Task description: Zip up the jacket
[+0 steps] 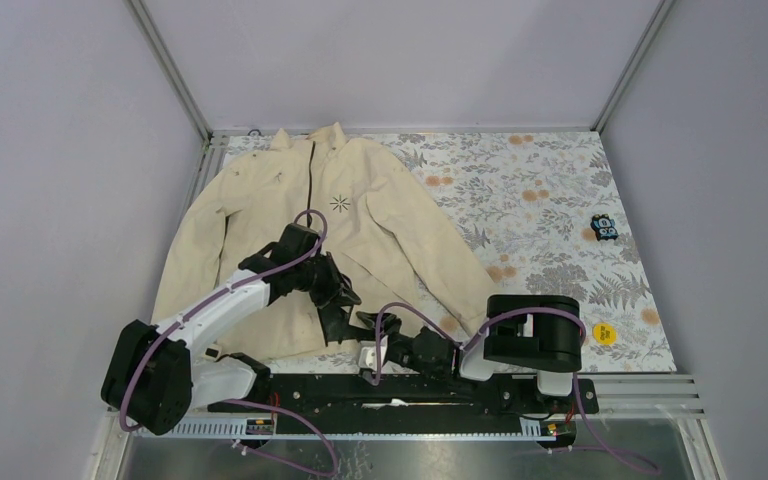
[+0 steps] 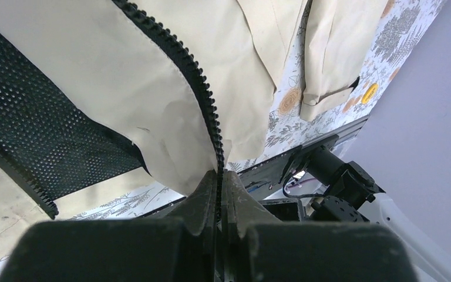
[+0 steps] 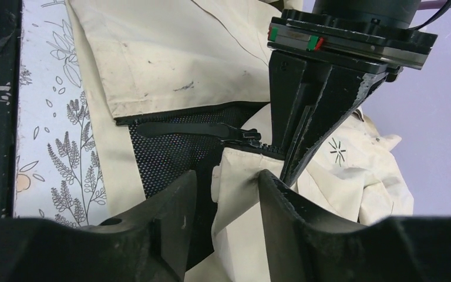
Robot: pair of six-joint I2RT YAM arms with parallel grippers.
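Observation:
The cream jacket (image 1: 360, 215) lies spread on the left half of the table, collar at the far side, its dark zipper (image 2: 194, 76) undone at the bottom. My left gripper (image 2: 219, 175) is shut on the zipper edge near the hem, holding that flap raised so the black mesh lining (image 2: 41, 129) shows. In the right wrist view the zipper slider (image 3: 248, 137) and its long pull tab (image 3: 179, 129) sit just left of the left gripper (image 3: 288, 176). My right gripper (image 3: 226, 176) is open around a fold of cream hem, just below the slider. From above, both grippers (image 1: 332, 322) (image 1: 360, 335) meet at the hem.
A floral cloth (image 1: 540, 200) covers the table. A small black-and-blue object (image 1: 603, 227) lies at the right edge and a yellow disc (image 1: 604, 333) at the near right. The black rail (image 1: 410, 390) with the arm bases runs along the front.

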